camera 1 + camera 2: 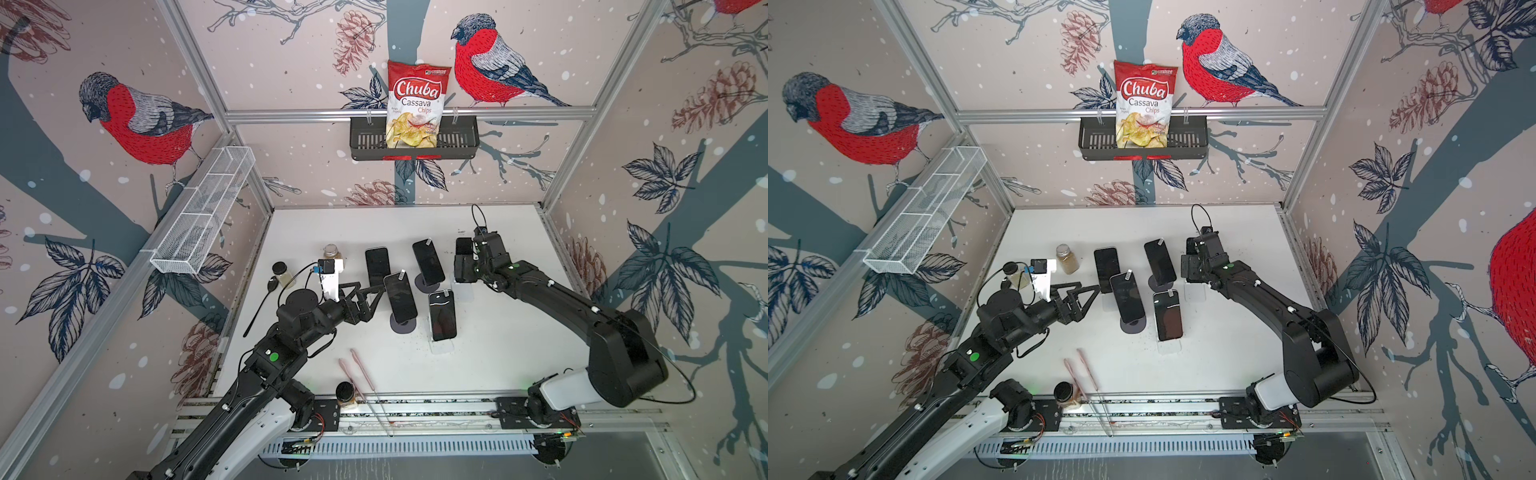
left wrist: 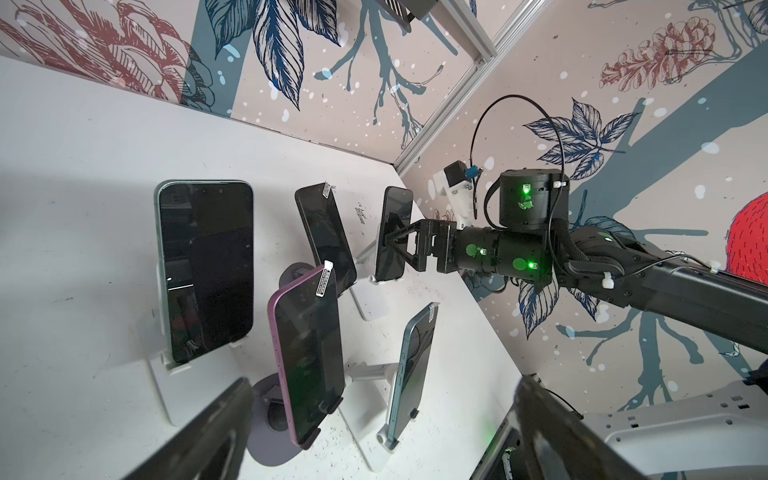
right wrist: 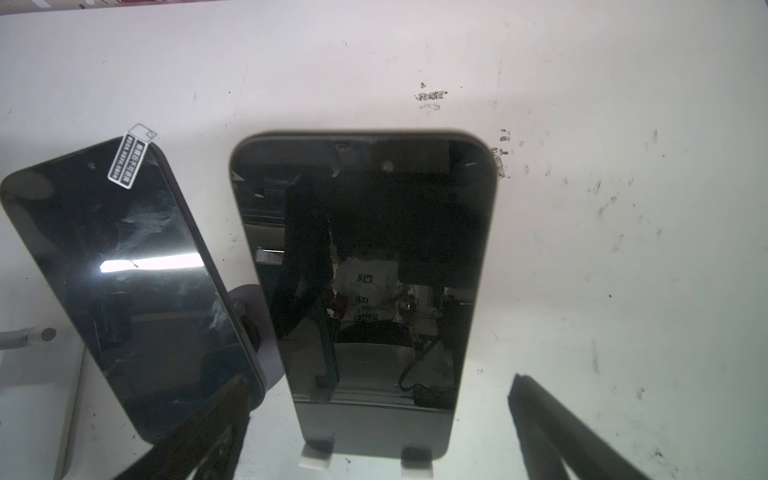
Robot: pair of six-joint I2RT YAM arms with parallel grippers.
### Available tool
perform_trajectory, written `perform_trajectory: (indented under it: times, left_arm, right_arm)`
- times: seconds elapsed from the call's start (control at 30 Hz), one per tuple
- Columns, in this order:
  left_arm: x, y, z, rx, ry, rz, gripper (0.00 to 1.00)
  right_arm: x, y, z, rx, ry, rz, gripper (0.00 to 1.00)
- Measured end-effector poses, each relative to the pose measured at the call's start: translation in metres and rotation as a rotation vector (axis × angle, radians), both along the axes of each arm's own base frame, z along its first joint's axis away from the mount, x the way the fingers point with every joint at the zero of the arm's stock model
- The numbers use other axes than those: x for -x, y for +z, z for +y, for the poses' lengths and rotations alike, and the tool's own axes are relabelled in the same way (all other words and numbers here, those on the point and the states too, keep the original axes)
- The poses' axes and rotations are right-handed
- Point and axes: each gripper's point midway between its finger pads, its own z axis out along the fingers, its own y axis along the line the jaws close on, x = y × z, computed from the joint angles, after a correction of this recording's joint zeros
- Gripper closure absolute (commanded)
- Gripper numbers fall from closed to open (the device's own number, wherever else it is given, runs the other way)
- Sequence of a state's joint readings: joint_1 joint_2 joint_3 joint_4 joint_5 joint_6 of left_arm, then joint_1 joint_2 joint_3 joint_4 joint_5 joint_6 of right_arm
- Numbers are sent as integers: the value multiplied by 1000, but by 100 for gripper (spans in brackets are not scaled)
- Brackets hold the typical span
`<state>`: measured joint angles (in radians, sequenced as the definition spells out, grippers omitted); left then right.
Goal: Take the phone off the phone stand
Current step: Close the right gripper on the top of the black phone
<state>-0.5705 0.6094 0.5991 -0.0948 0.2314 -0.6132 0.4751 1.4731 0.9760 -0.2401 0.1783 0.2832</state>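
Observation:
Several dark-screened phones lean on stands on the white table (image 1: 498, 345). My right gripper (image 3: 379, 380) is open, its fingers (image 3: 561, 428) on either side of the lower part of a black phone (image 3: 365, 270). That phone rests on the two lips of a white phone stand (image 3: 316, 459) at the far right of the group. In both top views the right gripper (image 1: 462, 270) covers most of this phone (image 1: 463, 246). My left gripper (image 1: 376, 293) is open and empty, beside a purple phone (image 2: 307, 353) on a round grey stand (image 1: 402, 326). A teal phone (image 2: 413, 365) lies ahead of it.
Two jars (image 1: 331, 251) (image 1: 282, 274) and a black spoon (image 1: 259, 305) stand left of the phones. Pink sticks (image 1: 361, 374) and a third jar (image 1: 345, 395) lie near the front rail. A chips bag (image 1: 417, 104) sits in a black wall basket (image 1: 365, 143). A white wire basket (image 1: 203, 216) hangs on the left wall.

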Motion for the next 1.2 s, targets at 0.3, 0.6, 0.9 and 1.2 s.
perform_trajectory:
  times: [0.3,0.6,0.9,1.2]
  left_arm:
    - [-3,-3,-2,-7,-1,9,3]
    - [-3,-3,-2,-10,1,7,3]
    - [-4,-3,-1,-15,5,0,3]
    - [-6,-5,0,-21,16,5,3]
  right_arm:
    - [-12,12,4,-6,-10,-32,1]
    - [-24,13,6,1,-28,-49,1]
    - [-32,15,6,9,-41,-59,5]
    - [-33,6,5,21,-51,-42,12]
